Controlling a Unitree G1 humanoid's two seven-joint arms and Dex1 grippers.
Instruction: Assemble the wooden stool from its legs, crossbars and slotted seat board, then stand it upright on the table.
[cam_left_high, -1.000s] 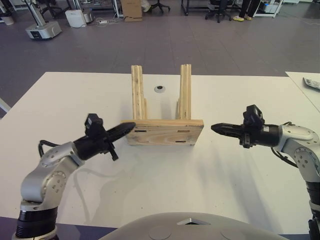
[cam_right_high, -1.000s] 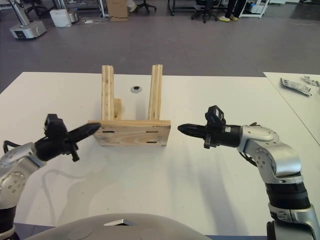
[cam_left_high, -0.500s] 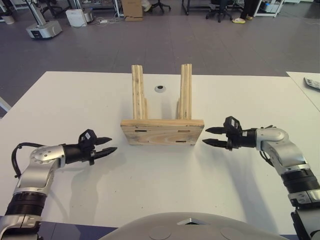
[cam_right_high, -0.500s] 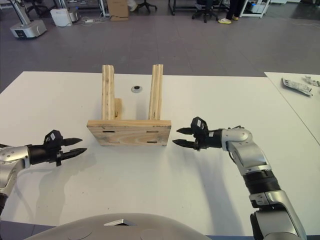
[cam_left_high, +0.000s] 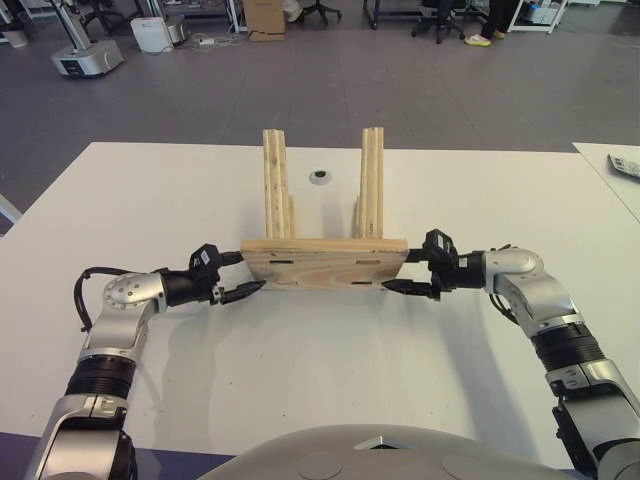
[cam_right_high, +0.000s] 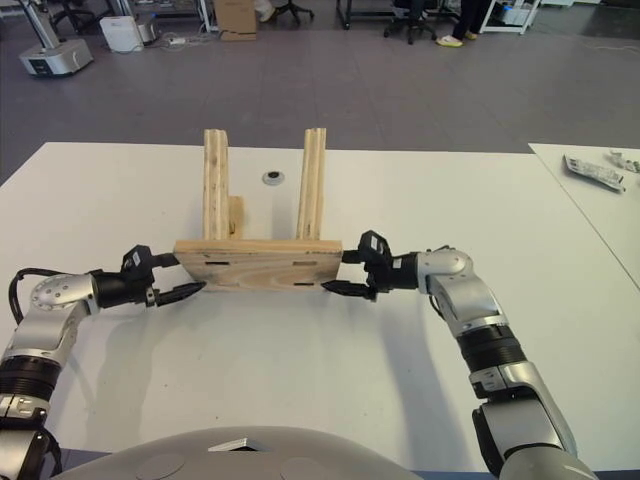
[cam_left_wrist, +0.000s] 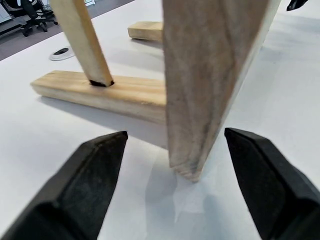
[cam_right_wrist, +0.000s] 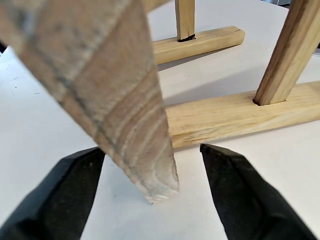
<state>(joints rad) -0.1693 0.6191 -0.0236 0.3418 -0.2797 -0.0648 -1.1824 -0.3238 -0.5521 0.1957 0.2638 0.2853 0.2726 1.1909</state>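
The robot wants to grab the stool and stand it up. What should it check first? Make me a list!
1. Left gripper open, one finger on each side of the seat board's left edge: ok.
2. Right gripper open, one finger on each side of the board's right edge: ok.
3. Fingers pressing on the wood: not ok, both wrist views show gaps on either side.
4. Joints: the crossbars that show sit in the legs' slots, ok; the others, cannot tell.
5. Stool upright: not ok, it lies on its side on the table, with the seat board on its edge.
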